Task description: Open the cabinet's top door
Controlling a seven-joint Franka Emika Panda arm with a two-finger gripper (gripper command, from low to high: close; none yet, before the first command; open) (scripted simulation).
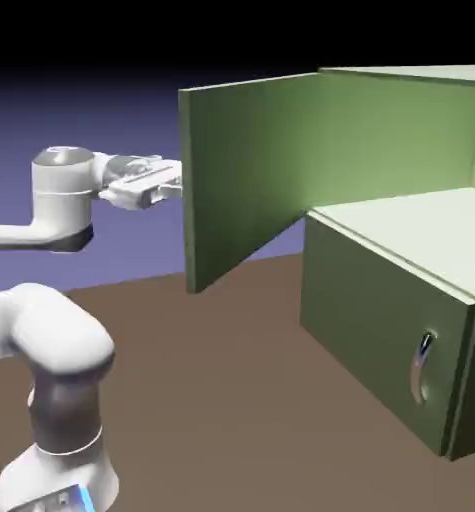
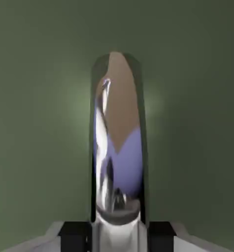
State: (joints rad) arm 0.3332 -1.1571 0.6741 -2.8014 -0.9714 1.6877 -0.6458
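Already the top door (image 1: 246,175) stands swung well out from the cabinet (image 1: 401,290), baring the pale interior. The hand (image 1: 173,183) sits at the door's outer face, clenched on the long silver handle (image 2: 117,147), which fills the gap between its fingertips (image 2: 74,235). That grip looks kept so the arm can steer the swing; the task seems nearly finished.
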